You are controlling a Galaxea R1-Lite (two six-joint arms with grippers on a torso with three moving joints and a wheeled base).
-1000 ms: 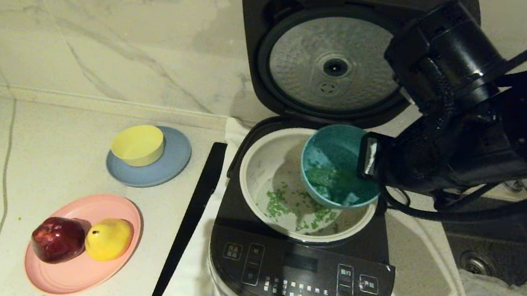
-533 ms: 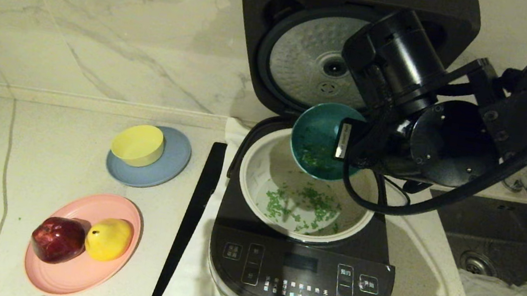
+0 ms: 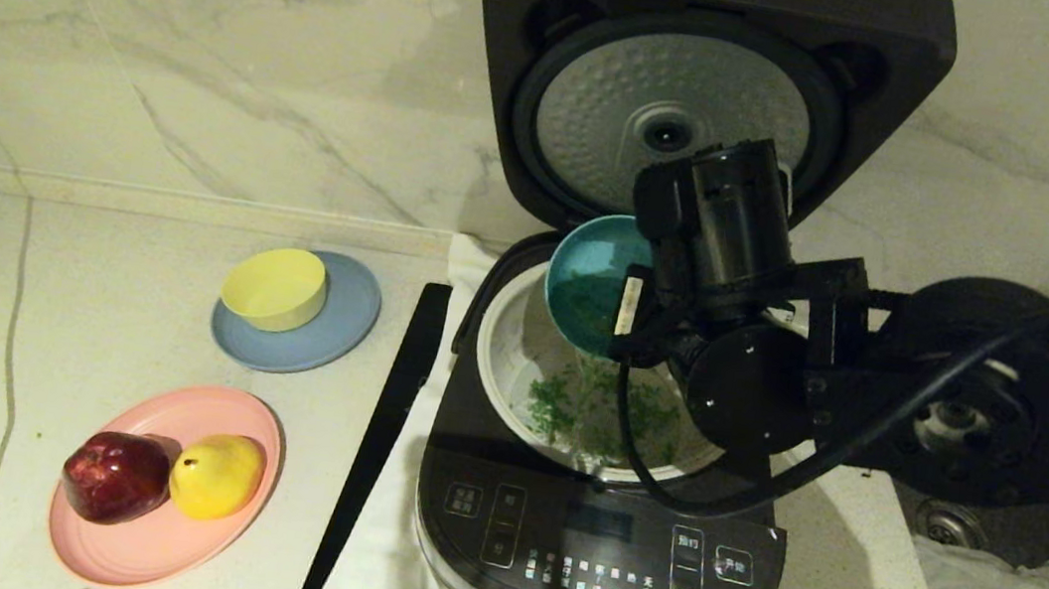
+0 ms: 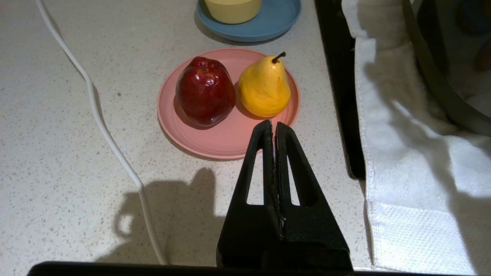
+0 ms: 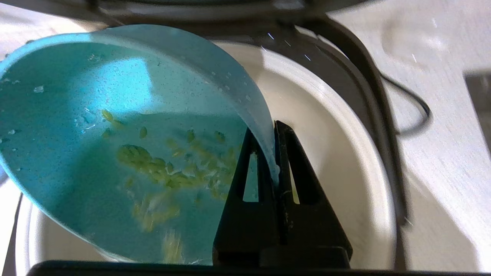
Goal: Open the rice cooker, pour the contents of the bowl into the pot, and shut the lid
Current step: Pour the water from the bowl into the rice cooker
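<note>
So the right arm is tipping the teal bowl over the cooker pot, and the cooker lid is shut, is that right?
Not quite. The lid stands open, its dimpled silver plate facing out, as the head view shows. The rest holds: the right gripper has its jaws clamped on the teal bowl rim, tipped over the pot.

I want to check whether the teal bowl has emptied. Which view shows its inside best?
The right wrist view: the bowl fills it, green bits still clinging inside. The head view shows it tipped over the pot, partly hidden. The left wrist view misses it.
</note>
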